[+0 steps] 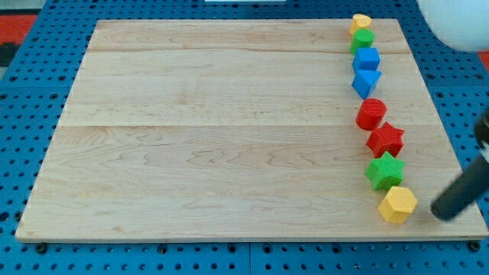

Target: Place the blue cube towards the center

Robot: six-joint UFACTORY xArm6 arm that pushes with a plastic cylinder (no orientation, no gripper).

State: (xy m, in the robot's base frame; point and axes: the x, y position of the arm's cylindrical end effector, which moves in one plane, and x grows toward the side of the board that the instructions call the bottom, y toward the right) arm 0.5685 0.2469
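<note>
Pale wooden worktop [229, 130], planked, grain running left to right, set on blue pegboard [30, 69]. Eight matte blocks strung in a curving column near the view's right edge: yellow block [361, 22] at the top, green block [363, 38] touching it, then blue cube [367, 59], blue pointed block [366, 82] just beneath, red cylinder [372, 113], red star [386, 140], green star [384, 170], yellow hexagonal block [398, 204] near the bottom edge. Wide bare wood across centre and left. No jaws here: dark rod slanting in from the right, my tip [442, 211] just right of the yellow hexagonal block, apart from it, well below the blue cube, touching no block.
</note>
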